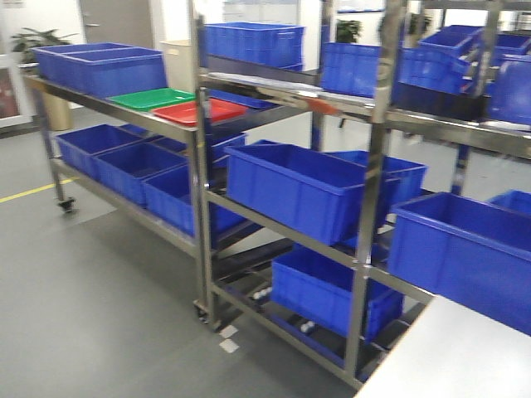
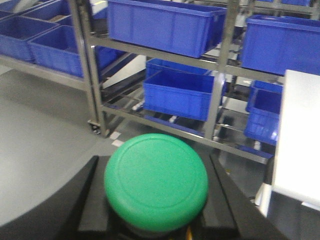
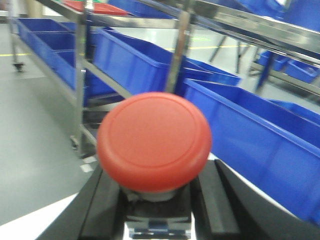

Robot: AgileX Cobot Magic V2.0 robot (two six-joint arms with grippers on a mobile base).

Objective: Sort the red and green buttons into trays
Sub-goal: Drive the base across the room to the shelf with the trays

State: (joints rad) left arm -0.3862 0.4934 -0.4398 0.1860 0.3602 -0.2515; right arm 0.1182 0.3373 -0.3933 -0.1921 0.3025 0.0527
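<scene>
My left gripper (image 2: 156,200) is shut on the green button (image 2: 156,180); its round green cap fills the lower middle of the left wrist view, between the black fingers (image 2: 95,200). My right gripper (image 3: 155,200) is shut on the red button (image 3: 154,140), whose dark base sits between the black fingers (image 3: 107,205). The green tray (image 1: 152,99) and the red tray (image 1: 199,111) lie side by side on the top shelf of the left rack, far from both grippers. Neither arm shows in the front view.
Steel racks (image 1: 199,207) hold several deep blue bins (image 1: 294,186) on all levels. A white table corner (image 1: 448,356) is at the lower right. Grey floor (image 1: 91,307) lies open at the lower left, with a yellow line.
</scene>
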